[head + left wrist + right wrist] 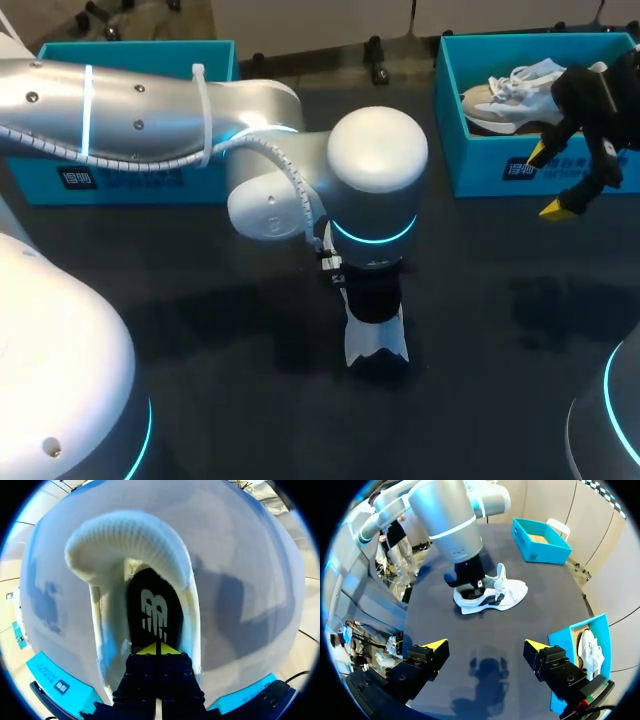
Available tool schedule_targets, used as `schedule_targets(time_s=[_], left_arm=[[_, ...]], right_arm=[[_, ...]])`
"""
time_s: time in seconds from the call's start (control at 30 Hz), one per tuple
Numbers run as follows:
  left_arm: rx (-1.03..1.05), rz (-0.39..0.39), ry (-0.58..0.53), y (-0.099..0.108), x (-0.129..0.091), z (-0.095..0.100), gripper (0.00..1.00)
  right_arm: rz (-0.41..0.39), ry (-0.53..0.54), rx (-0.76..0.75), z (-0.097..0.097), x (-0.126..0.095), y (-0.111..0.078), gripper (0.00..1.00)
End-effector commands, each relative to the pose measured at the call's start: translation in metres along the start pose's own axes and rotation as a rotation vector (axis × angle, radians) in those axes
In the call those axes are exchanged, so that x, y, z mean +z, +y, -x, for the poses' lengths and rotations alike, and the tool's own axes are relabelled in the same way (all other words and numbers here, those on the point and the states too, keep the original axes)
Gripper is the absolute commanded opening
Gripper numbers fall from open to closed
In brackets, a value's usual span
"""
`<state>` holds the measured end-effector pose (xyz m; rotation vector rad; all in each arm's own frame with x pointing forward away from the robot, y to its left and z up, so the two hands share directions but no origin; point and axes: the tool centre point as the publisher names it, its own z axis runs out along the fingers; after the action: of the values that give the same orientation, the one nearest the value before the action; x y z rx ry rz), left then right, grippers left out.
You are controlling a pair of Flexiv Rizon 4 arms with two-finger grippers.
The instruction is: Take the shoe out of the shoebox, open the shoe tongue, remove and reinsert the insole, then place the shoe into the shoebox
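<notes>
White shoe (372, 345) (mostly hidden) under left pincer (158, 648)

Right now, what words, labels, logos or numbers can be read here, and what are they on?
White logo mark on the insole inside the shoe: no legible words.
Label on the left shoebox: too blurred to read.
Label on the right shoebox: too blurred to read.
Nothing else legible.

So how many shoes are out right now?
2. One shoe stands on the table with the left gripper in it; the other shoe lies in the right shoebox. The left shoebox could hide more.
</notes>
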<state>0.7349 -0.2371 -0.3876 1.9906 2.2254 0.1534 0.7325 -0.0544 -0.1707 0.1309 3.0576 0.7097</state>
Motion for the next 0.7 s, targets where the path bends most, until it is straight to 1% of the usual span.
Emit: schedule_targets(time_s=[0.03, 0.3, 0.4, 0.47, 0.57, 0.7], left_arm=[[0.000, 0.003, -0.003, 0.000, -0.002, -0.003, 0.00], [0.000, 0.003, -0.003, 0.000, -0.002, -0.003, 0.00], [0.001, 0.060, -0.014, 0.000, -0.013, -0.001, 0.00], [0.004, 0.083, -0.022, 0.002, -0.018, 0.001, 0.00], [0.008, 0.098, -0.034, 0.007, -0.024, 0.003, 0.00], [0.020, 0.117, -0.022, 0.013, -0.024, 0.002, 0.00]], right_arm=[[-0.003, 0.002, 0.001, 0.001, 0.001, 0.000, 1.00], [-0.003, 0.002, 0.001, 0.001, 0.001, 0.000, 1.00], [-0.003, 0.002, 0.001, 0.001, 0.001, 0.000, 1.00], [-0.003, 0.002, 0.001, 0.001, 0.001, 0.000, 1.00], [-0.003, 0.002, 0.001, 0.001, 0.001, 0.000, 1.00], [-0.003, 0.002, 0.001, 0.001, 0.001, 0.000, 1.00]])
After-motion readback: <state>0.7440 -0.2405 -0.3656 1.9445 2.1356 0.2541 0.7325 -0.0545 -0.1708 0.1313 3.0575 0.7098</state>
